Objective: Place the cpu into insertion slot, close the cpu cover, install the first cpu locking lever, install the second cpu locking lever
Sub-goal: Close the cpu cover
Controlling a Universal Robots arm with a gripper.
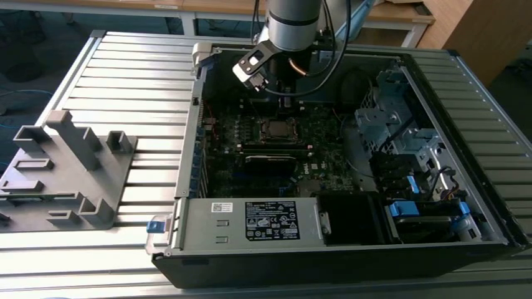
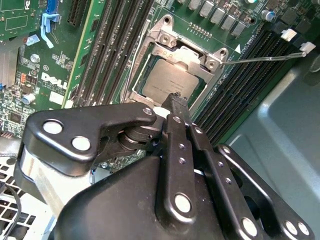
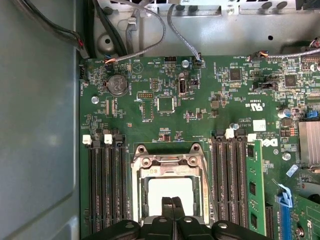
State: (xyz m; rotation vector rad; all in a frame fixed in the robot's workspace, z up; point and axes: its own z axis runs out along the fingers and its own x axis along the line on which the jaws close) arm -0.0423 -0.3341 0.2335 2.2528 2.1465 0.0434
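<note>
Closest to the lens in both wrist views is the gripper (image 3: 173, 204), black fingers (image 2: 176, 107) pinched together with nothing between them, tips right over the cpu (image 2: 169, 80); I can't tell if they touch it. I see the cpu seated in the insertion slot (image 1: 275, 129), its dull metal top showing through the window of the cpu cover (image 3: 165, 161), which lies flat on it. One thin locking lever (image 2: 262, 58) sticks out from a corner of the slot over the black memory slots (image 3: 102, 185); whether it is latched I can't tell. Green motherboard (image 3: 200, 100) all around, memory slots on both sides of the socket. In the exterior view the arm (image 1: 293, 25) comes down from the far side into the open computer case (image 1: 189, 156), gripper above the slot at mid-board. Power supply (image 1: 249, 221) sits at the near end of the case. Case rests on a slatted table (image 1: 133, 81), and a grey fixture (image 1: 66, 168) stands well apart on the exterior view's left.
</note>
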